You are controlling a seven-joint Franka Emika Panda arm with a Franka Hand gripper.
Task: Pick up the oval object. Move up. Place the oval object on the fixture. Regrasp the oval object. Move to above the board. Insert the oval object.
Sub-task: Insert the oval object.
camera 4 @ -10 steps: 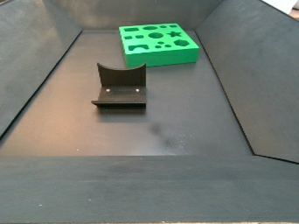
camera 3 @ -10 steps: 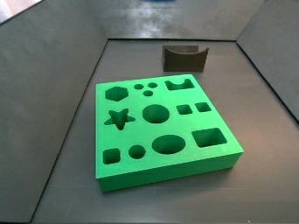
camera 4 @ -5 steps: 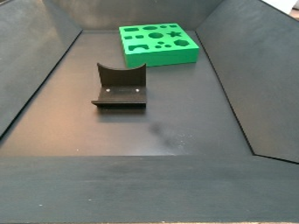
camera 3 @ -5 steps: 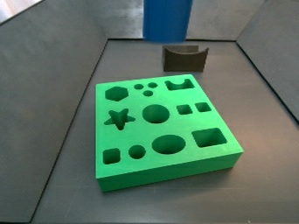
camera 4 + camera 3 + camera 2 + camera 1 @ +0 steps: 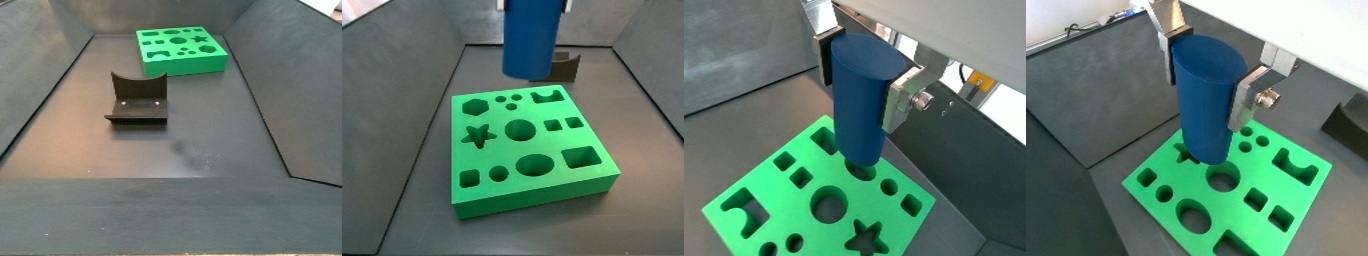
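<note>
The oval object (image 5: 1204, 110) is a smooth blue peg hanging upright, and my gripper (image 5: 1205, 90) is shut on its upper part, one silver finger on each side. Both wrist views show this grip (image 5: 862, 88), with the peg (image 5: 858, 120) above the green board (image 5: 861, 205). In a side view the peg (image 5: 532, 40) hangs high over the board (image 5: 543, 200), clear of its top; the gripper is cut off by the picture's edge there. The board's oval hole (image 5: 533, 165) lies nearer the front. The dark fixture (image 5: 138, 98) stands apart from the board (image 5: 201, 62).
Sloping dark grey walls (image 5: 396, 90) enclose the floor on all sides. The fixture (image 5: 568, 68) shows partly behind the peg, past the board's far edge. A bare stretch of floor (image 5: 174, 150) lies in front of the fixture.
The peg was out of the side view one second ago, appeared at its upper edge half a second ago, and now hangs lower and further over the board.
</note>
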